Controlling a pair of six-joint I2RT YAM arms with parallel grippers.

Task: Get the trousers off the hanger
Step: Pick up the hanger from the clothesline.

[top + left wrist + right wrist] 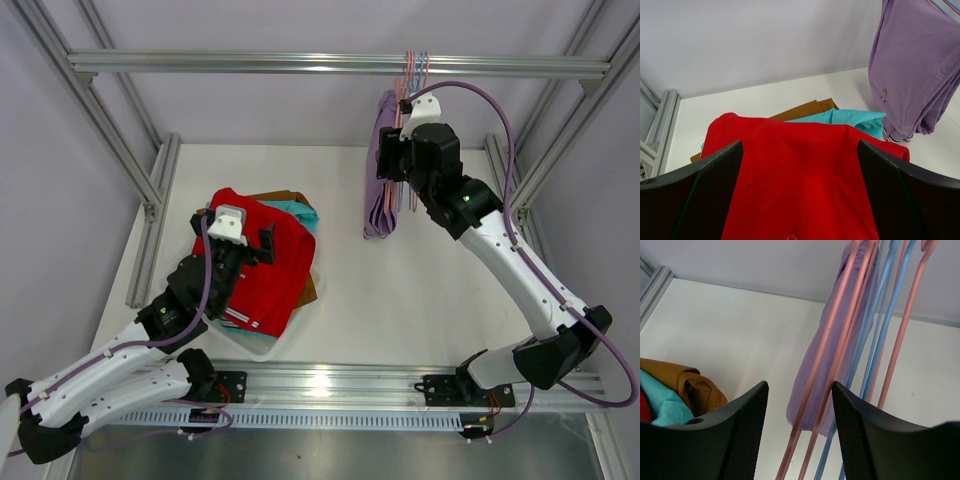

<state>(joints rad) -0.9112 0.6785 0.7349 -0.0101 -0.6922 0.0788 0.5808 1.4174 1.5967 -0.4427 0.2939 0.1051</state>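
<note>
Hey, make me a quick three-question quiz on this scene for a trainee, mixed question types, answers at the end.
1. True or false: the lilac trousers hang from a hanger on the rail.
2. Which trousers lie directly below the left gripper? A teal, B red, C brown.
3. Fill in: the left gripper's jaws stand ___.
Key: 1 true; 2 B, the red trousers; 3 open.

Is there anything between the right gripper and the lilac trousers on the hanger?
Yes. In the right wrist view, thin pink and blue hangers hang in front of the lilac trousers, so the right gripper meets these wires first. The cloth shows behind them and to their left.
</note>
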